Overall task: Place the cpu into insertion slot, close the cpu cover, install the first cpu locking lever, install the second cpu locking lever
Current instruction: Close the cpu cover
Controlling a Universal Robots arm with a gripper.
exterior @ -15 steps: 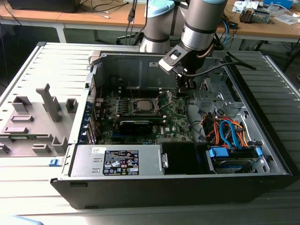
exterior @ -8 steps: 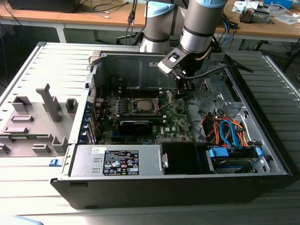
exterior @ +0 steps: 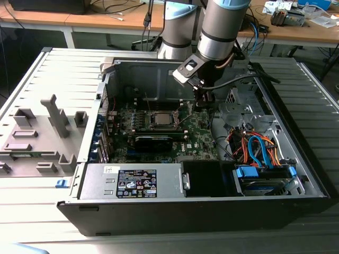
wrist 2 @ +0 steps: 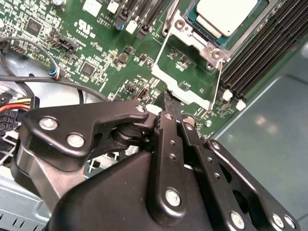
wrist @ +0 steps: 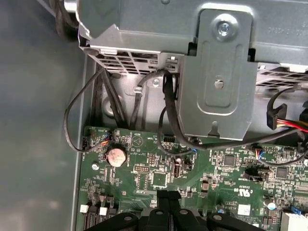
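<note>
**Chip is in, levers not locked yet**

The cpu (wrist 2: 226,14) lies flat in the insertion slot (exterior: 160,126) on the green board (wrist 2: 106,57). The cpu cover (wrist 2: 193,39) looks to be raised beside it, but I cannot be sure. Two thin levers (exterior: 149,106) seem to stand up beside the slot, so locking looks left to do. The end effector (wrist 2: 171,99) hangs near the slot, fingers pressed together, holding nothing.

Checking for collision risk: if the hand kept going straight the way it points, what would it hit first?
Probably the green motherboard, just beside the raised cpu cover; the shut hand points down at that spot. Depth is unclear, so the cover might come first.
</note>
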